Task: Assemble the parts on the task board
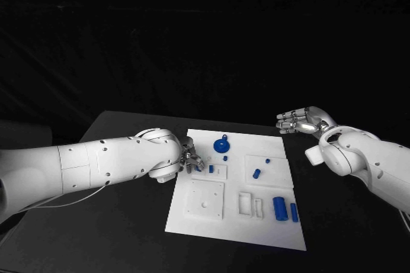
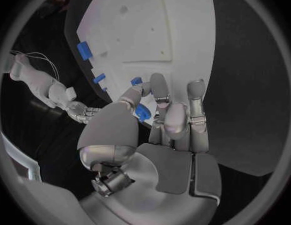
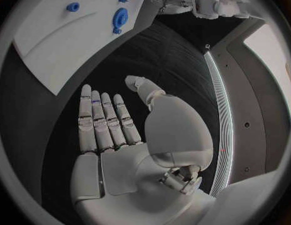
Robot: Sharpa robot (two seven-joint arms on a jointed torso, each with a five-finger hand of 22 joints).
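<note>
The left hand (image 1: 189,164) sits over the far-left part of the task board (image 1: 256,231), its fingers (image 2: 197,97) curled down toward the white surface. In the left wrist view a round blue part (image 2: 143,112) shows between the thumb and the fingers, lying on the board beyond them, and a small blue part (image 2: 137,81) lies on the board just past the fingertips. Farther from the hand along the same board edge, 2 more blue parts (image 2: 85,50) stand in the plate.

The right hand (image 1: 301,122) hangs above the black worktop (image 1: 128,243), off the far-right corner of the board and well apart from every part. Its palm is bare and its fingers (image 3: 95,120) are straight and spread a little, holding nothing.

Just beside the left hand, toward the far edge of the board, lies the round blue part (image 1: 222,145) with a small loop on its far side; the right wrist view shows it as a blue disc. Between the 2 hands, in a raised square of the board, a slim blue peg (image 1: 255,173) lies tilted, with a tiny blue piece (image 1: 267,161) just beyond it. Toward the near-right corner of the board, well apart from both hands, 2 blue bars (image 1: 279,208) lie side by side, next to white rectangular recesses (image 1: 245,203). A white square block (image 1: 207,200) with small holes sits just nearer the robot than the left hand.
</note>
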